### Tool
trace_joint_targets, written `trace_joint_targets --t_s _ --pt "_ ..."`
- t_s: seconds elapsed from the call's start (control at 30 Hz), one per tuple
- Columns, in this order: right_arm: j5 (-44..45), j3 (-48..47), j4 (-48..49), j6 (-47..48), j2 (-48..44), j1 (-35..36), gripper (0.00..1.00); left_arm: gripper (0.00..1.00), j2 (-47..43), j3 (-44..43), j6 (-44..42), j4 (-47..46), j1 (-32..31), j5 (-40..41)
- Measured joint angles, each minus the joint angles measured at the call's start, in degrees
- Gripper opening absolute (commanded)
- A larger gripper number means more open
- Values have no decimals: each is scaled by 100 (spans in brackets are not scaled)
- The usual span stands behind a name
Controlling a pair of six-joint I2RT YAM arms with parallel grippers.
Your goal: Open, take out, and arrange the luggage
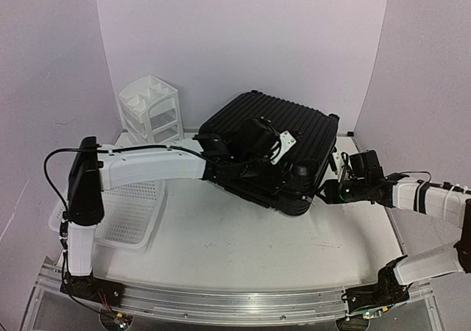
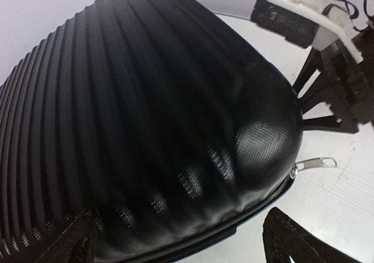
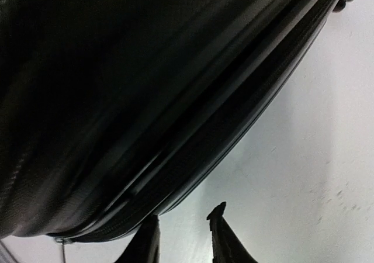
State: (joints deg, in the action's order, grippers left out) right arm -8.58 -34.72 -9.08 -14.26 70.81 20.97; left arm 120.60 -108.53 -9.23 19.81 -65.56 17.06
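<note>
The luggage (image 1: 298,129) is a black ribbed hard-shell suitcase lying flat and closed at the back middle of the table. My left arm reaches across its top. The left gripper (image 1: 296,176) is at its near right corner, jaws spread wide over the shell edge (image 2: 193,216), with one finger (image 2: 295,239) over bare table. A silver zipper pull (image 2: 315,163) sticks out at that corner. My right gripper (image 1: 329,188) is above the table at the same corner, open, with nothing between its fingers (image 3: 225,239). Its left finger touches the zipper seam (image 3: 193,158).
A white mesh basket (image 1: 132,213) lies at the left of the table under my left arm. A small white drawer unit (image 1: 153,109) stands at the back left. The white table (image 1: 243,250) lies in front of the suitcase. Flat white walls enclose the scene.
</note>
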Motion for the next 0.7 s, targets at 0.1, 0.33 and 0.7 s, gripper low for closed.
trace_joint_targets --t_s 0.1,0.33,0.7 --pt "-540 0 -269 13 -367 -9 49 97 -741 743 374 393 236 -282" --pt "-1499 28 -487 -46 -885 -4 56 80 -2142 2144 2824 538 529 -911" --pt "-1882 133 -522 -33 -920 -4 59 83 -1814 3912 7855 -1320 850 -1510"
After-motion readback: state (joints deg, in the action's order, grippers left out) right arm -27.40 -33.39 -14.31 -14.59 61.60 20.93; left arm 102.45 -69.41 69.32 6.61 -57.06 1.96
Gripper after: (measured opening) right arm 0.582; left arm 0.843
